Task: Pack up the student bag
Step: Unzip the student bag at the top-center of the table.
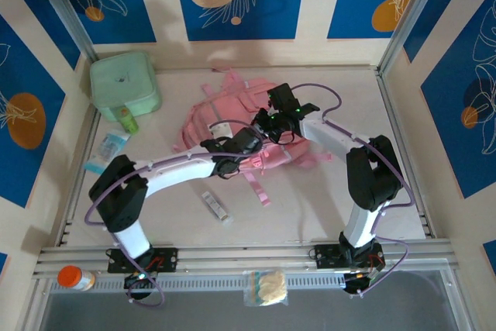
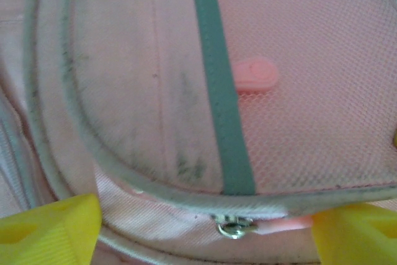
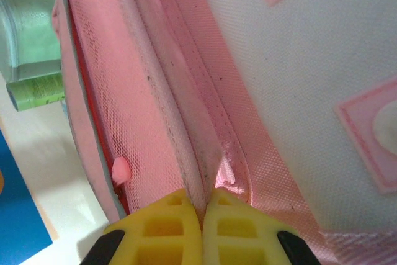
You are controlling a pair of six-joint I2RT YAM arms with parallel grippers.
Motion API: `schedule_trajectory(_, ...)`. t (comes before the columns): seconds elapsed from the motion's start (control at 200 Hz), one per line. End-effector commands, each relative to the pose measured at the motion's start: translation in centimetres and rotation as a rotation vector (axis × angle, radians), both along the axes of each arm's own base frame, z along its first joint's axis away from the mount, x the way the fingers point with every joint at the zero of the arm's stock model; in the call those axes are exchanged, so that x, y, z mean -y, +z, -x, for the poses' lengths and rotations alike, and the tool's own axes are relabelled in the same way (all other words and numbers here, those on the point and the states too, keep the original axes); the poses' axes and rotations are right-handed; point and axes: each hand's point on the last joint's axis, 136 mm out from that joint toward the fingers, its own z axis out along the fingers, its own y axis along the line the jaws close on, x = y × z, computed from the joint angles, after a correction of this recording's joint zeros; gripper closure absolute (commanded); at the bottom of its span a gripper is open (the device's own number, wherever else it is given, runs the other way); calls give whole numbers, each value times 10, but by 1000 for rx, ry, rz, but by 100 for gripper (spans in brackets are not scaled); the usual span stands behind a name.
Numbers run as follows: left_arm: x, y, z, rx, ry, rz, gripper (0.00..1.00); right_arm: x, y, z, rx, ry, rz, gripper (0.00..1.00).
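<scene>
Bag (image 1: 232, 110), pink, flat at centre of table (image 1: 310, 207): right gripper (image 3: 201, 206) clenched on a seam fold, left gripper (image 2: 205, 215) spread astride zip pull (image 2: 232, 228); case (image 1: 124, 83), tube (image 1: 128, 120), packet (image 1: 106, 151) lie outside, so packing looks barely begun.

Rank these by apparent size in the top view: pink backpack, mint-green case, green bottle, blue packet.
1. student bag, clearly largest.
2. mint-green case.
3. blue packet and green bottle: both small, the packet larger.
</scene>
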Motion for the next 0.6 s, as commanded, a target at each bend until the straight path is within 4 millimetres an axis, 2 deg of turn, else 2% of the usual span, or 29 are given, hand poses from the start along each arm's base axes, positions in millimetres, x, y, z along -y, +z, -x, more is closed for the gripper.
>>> schedule_trajectory(0.0, -50, 12, 9, 13, 67, -96, 21, -7, 44, -4, 82, 26, -80, 100)
schedule_trajectory(0.1, -41, 20, 13, 27, -43, -55, 26, -7, 44, -6, 87, 29, -79, 100)
schedule_trajectory(0.295, 8, 31, 12, 15, -312, 72, 29, -7, 42, -7, 83, 26, -78, 100)
schedule_trajectory(0.395, 28, 30, 9, -25, -365, 95, 34, -8, 39, -7, 76, 26, -79, 100)
schedule_trajectory(0.51, 27, 20, 4, -62, -299, 85, 38, -9, 38, -7, 75, 29, -76, 100)
schedule_trajectory(0.595, 36, 20, 1, -38, -301, 137, 42, -8, 38, -7, 74, 29, -72, 100)
